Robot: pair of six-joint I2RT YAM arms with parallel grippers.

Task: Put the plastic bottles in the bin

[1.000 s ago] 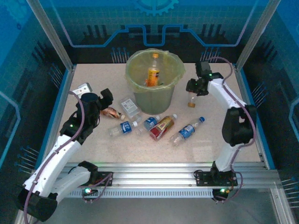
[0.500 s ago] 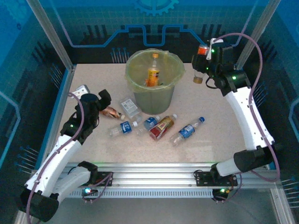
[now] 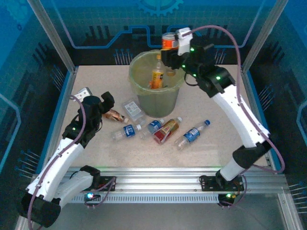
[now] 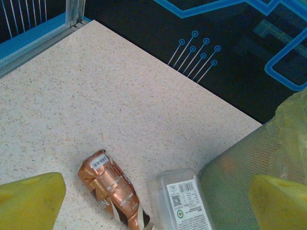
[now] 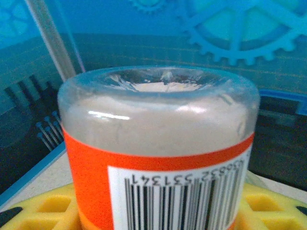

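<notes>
Orange-labelled bottle carried over to the bin
The right gripper, clamped on it, has swung from the table's right side to, seemingly, above the far rim; the cap end shows below the gripper. Left gripper gapes, empty.

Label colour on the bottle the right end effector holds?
Orange with a white barcode panel, on the clear plastic bottle; clearest in right wrist view.

The speckled table is carrying the green bin at twelve o'clock, while six bottles are lying in a loose row before it: a copper bottle and a flat clear bottle toward nine o'clock, a blue-labelled bottle, a small blue bottle and a red bottle near the middle, and a blue-capped bottle toward four o'clock.
</notes>
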